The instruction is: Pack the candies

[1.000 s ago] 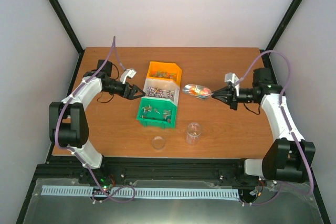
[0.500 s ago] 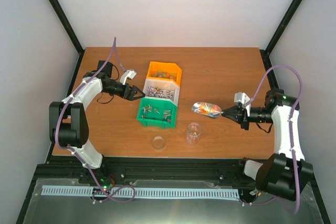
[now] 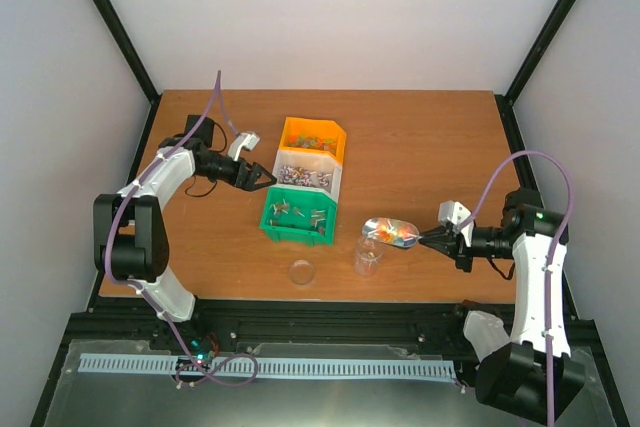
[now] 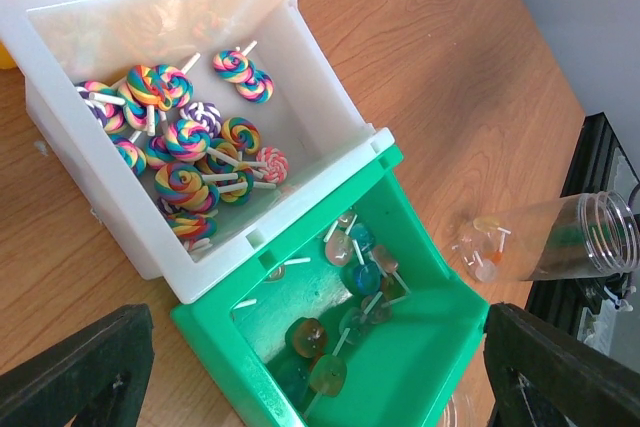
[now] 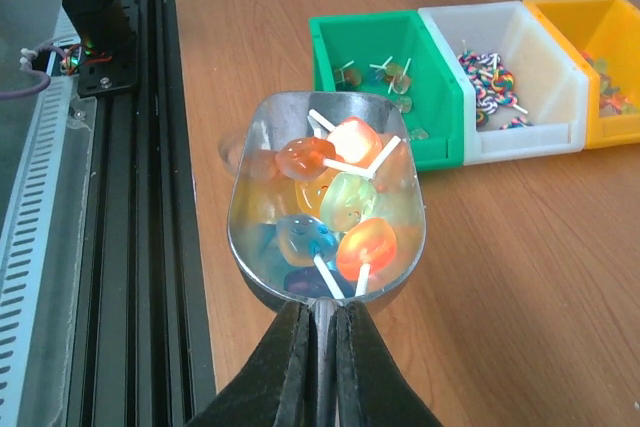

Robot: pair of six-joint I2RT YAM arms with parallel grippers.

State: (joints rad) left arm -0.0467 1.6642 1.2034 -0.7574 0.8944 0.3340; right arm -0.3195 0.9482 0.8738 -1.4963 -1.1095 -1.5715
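Observation:
The candies are small coloured lollipops on white sticks. My right gripper (image 3: pixel 432 238) is shut on the handle of a silver metal scoop (image 3: pixel 390 230) that holds several candies (image 5: pixel 350 197). In the right wrist view the gripper (image 5: pixel 320 319) clamps the handle and the scoop (image 5: pixel 250 197) stays level. The scoop's tip is just above the clear jar (image 3: pixel 369 255), which has a few candies at its bottom (image 4: pixel 482 247). My left gripper (image 3: pixel 262 179) is open and empty, left of the bins; its fingers (image 4: pixel 75 372) point toward the white and green bins (image 4: pixel 440 367).
Three bins stand in a row: orange (image 3: pixel 300 125), white (image 3: pixel 282 159) with swirl lollipops (image 4: pixel 190 137), green (image 3: pixel 295 235) with translucent lollipops (image 4: pixel 360 277). A round clear lid (image 3: pixel 301 271) lies near the front edge. A black rail (image 5: pixel 110 197) runs along the table's near edge.
My right arm has carried the loaded scoop from beside the white bin toward the near edge, to just above the jar. The left arm has not moved.

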